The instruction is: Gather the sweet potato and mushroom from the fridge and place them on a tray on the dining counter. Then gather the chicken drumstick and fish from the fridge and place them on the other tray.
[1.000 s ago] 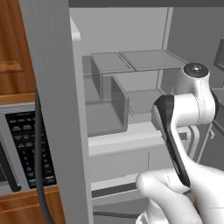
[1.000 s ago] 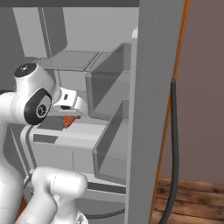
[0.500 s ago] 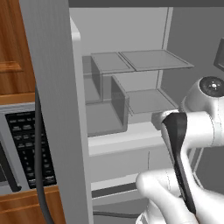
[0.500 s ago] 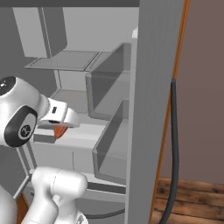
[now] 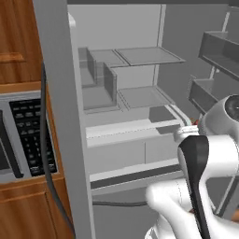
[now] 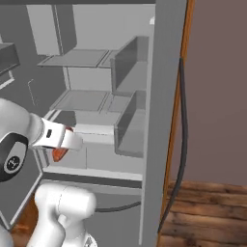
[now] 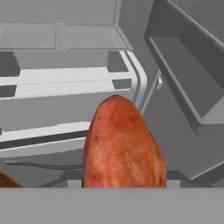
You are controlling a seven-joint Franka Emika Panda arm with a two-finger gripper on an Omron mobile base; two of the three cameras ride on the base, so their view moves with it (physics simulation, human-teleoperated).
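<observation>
The first item is in hand: the sweet potato point(image 7: 124, 142), reddish-orange and tapered, sits in the tool point(image 6: 65, 144), which appears clamped on it, the potato rising straight up from the bottom of the hand view where the tips would stand. In the right base view the potato shows as an orange patch under the white hand, just outside the open fridge point(image 6: 161, 72), in front of its lower shelves point(image 5: 140, 95). So the fetching step looks done and the carry is underway. The next move, as I judge it, calls for clearing the fridge door bins point(image 5: 219, 46) and taking the potato to a tray on the dining worktop.
</observation>
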